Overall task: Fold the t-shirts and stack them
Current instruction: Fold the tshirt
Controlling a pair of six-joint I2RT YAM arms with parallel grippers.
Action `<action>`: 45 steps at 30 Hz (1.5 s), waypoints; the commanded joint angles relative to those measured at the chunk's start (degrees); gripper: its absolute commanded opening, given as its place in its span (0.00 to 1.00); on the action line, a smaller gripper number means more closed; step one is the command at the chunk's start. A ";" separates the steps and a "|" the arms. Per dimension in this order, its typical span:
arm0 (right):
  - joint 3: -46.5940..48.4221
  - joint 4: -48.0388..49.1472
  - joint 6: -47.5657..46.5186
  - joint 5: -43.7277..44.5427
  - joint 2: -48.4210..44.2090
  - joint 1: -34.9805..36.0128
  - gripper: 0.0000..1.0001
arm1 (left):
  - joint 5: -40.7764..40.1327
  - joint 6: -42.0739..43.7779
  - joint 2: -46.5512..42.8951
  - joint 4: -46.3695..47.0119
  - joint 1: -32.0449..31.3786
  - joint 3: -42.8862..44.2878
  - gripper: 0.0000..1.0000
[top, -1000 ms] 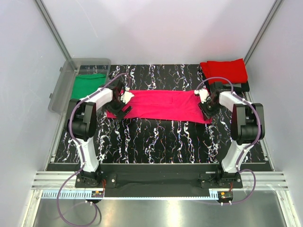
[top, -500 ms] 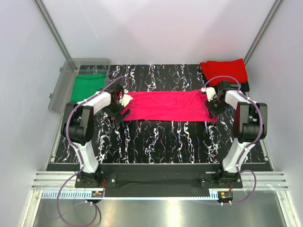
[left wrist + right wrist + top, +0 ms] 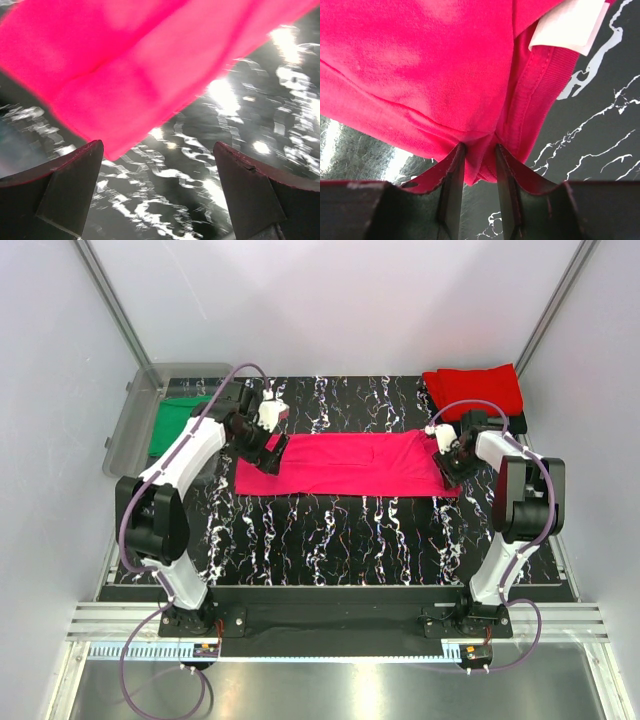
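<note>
One magenta t-shirt (image 3: 350, 462), pinched at its collar end by right hand (image 3: 479, 150); left hand (image 3: 157, 147) gapes beside it.

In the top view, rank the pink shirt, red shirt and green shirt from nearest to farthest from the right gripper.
1. pink shirt: pinched by the right gripper, centre.
2. red shirt: far right corner.
3. green shirt: far left side.

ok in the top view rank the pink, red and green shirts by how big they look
1. magenta-pink t-shirt, laid out on the table
2. red t-shirt, folded
3. green t-shirt, partly hidden by the left arm, so that place is unsure
</note>
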 commanded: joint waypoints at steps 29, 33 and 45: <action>1.59 -3.74 1.85 1.19 -8.50 -0.43 0.38 | -17.90 25.55 11.52 3.24 0.35 -7.89 0.55; 1.77 -4.01 2.20 0.84 -8.41 -0.43 0.38 | -19.22 25.82 12.57 3.42 0.35 -8.94 0.55; 2.91 -4.53 3.78 -1.44 -8.84 -0.43 0.38 | -20.36 25.73 12.67 3.69 0.09 -13.16 0.00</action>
